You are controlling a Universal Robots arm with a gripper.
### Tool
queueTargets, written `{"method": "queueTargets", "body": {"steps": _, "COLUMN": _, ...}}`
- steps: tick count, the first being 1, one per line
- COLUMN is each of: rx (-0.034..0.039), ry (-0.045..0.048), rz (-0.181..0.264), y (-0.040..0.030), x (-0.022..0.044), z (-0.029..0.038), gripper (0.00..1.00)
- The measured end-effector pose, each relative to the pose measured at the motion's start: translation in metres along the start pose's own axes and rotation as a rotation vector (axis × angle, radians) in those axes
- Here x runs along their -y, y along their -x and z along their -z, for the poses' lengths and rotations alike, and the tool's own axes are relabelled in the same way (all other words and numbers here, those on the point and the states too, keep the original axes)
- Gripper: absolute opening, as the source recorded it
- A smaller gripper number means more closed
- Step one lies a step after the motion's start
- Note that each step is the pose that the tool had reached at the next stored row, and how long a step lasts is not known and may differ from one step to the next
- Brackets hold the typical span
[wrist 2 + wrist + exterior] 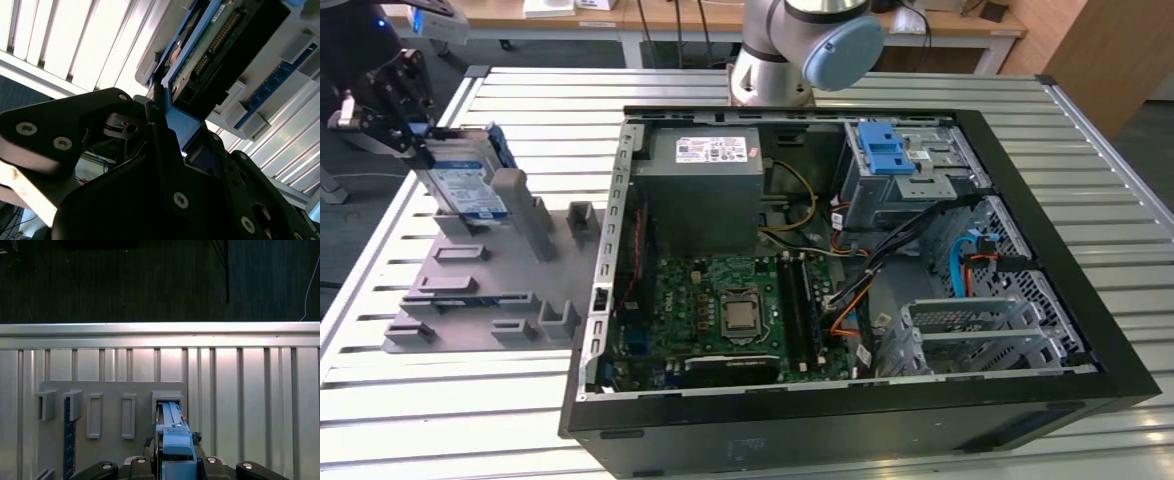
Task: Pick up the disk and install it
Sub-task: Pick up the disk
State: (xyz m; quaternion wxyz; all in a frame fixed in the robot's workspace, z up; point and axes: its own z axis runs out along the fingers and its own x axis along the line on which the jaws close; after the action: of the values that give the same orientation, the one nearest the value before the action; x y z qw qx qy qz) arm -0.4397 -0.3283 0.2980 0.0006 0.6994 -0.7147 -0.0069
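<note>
A robotics lab: a slatted metal surface (pixel 440 430) carries an open computer (pixel 854 425) beside an arm (pixel 781 55), desks (pixel 494 12) behind.

The disk (pixel 464 188) stands upright on its edge at the exterior view's left, with its lower end in a slot of the grey holder (pixel 494 290). It is flat and silver, with a blue-and-white label and a blue plastic frame. The gripper (pixel 416 145) clamps its upper blue end.
</note>
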Motion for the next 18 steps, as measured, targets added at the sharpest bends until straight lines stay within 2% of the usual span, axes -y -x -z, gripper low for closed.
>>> {"method": "queueTargets", "body": {"steps": 18, "rx": 0.0000, "ry": 0.0001, "rz": 0.000, "y": 0.0001, "x": -0.0001, "z": 0.0052, "gripper": 0.36}}
